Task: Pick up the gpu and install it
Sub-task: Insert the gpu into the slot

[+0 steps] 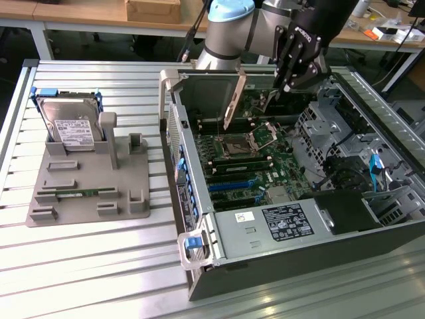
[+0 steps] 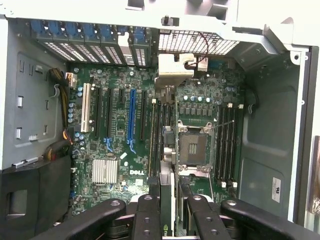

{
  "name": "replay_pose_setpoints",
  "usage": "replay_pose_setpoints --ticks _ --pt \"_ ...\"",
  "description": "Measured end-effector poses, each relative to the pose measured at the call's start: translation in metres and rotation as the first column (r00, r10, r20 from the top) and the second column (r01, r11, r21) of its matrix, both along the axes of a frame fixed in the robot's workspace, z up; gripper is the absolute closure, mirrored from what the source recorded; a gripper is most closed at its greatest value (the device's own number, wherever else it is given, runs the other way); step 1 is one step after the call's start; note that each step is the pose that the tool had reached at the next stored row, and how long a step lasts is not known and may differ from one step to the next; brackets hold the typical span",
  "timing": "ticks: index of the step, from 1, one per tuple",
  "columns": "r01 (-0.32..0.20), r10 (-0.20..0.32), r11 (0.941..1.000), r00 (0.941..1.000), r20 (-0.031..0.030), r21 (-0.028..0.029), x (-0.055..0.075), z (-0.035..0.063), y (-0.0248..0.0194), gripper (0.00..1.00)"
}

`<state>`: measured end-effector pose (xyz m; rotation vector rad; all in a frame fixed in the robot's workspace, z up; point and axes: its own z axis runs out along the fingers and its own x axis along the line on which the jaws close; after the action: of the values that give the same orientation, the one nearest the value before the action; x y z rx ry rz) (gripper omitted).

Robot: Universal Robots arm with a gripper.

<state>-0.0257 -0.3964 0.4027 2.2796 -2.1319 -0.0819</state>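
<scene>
The gpu hangs on edge above the open computer case, silver end bracket toward the case's rear wall. My gripper is shut on its other end. In the wrist view the gpu runs edge-on as a thin strip between my black fingers, and my gripper clamps it from both sides. Below lies the green motherboard with a long blue slot and black slots beside it. The card hovers over the strip between those slots and the CPU socket, apart from the board.
A grey holder at the exterior view's left carries a silver hard drive and a narrow green memory stick. Inside the case are drive cages, cables and a black power supply cover. The slatted metal table surrounds the case.
</scene>
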Motion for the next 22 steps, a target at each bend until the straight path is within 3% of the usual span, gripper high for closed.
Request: replay_pose_setpoints --ticks 4,5,22 --pt "0.0 0.0 1.0 1.0 0.0 0.0 0.0 -0.002 0.0 0.74" --pt "0.0 0.0 1.0 1.0 0.0 0.0 0.0 -0.0077 0.0 0.74" --pt "0.0 0.0 1.0 1.0 0.0 -0.0001 0.0 -0.0119 0.0 0.74"
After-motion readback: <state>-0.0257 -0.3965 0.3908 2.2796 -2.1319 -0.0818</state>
